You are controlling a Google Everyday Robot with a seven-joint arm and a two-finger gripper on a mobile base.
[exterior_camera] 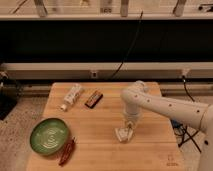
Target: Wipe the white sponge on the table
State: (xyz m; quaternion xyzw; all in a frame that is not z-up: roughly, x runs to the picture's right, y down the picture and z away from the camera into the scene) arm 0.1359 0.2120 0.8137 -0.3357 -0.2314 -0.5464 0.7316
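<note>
The white sponge lies flat on the light wooden table, right of centre. My gripper comes down from the white arm on the right and stands right over the sponge, its tips at the sponge's upper right part and covering some of it.
A green bowl sits at the front left, with a red chili pepper beside it. A white oblong packet with a cap and a brown bar lie at the back left. A black cable hangs behind the table.
</note>
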